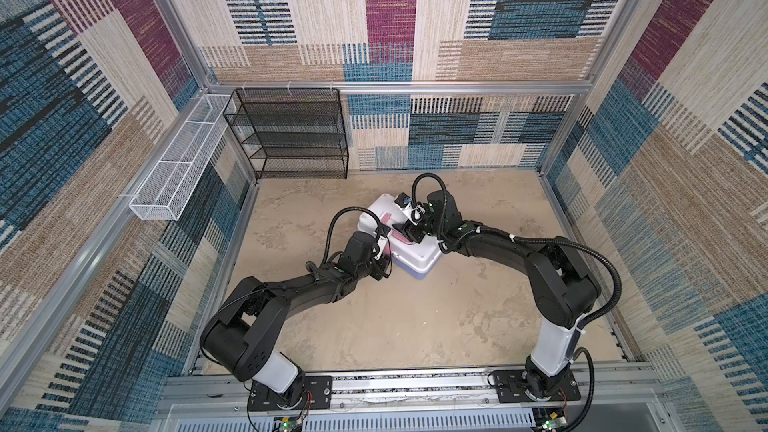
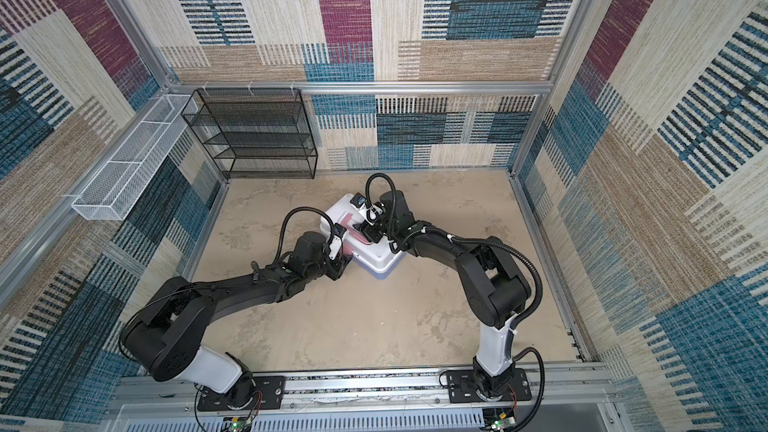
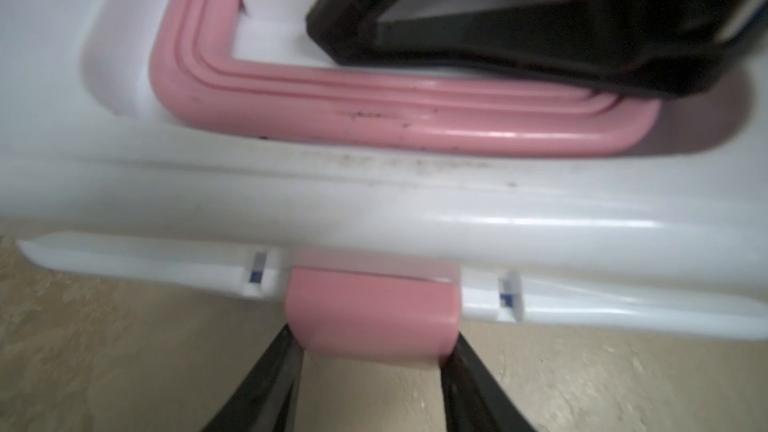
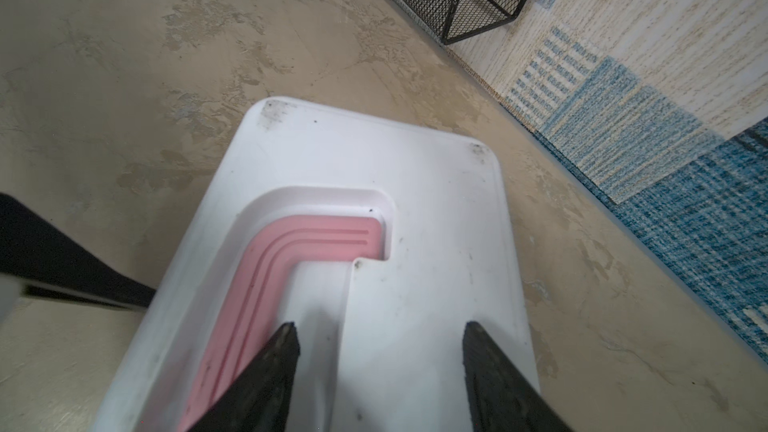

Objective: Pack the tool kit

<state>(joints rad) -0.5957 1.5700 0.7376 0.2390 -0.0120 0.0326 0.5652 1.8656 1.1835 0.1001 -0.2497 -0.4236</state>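
tool kit [image 4: 415, 201]: glossy white, rounded | latch [image 3: 374, 317]: smooth pink | base [image 1: 416, 275]: seemingly blue

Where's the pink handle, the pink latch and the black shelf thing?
pink handle [image 3: 374, 122]: left wrist view, on its long straight bar.
pink latch [image 3: 370, 317]: left wrist view, middle of its front face.
black rack [image 1: 286, 135]: in a top view, against the back wall.

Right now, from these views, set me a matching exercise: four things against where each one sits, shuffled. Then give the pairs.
Things: 1 handle; 2 latch; 3 rack; 4 basket.
Places: A against the back wall; B between the jaws of the left gripper; C flat in the hollow of the lid; D along the side wall.
Pairs: 1-C; 2-B; 3-A; 4-D.
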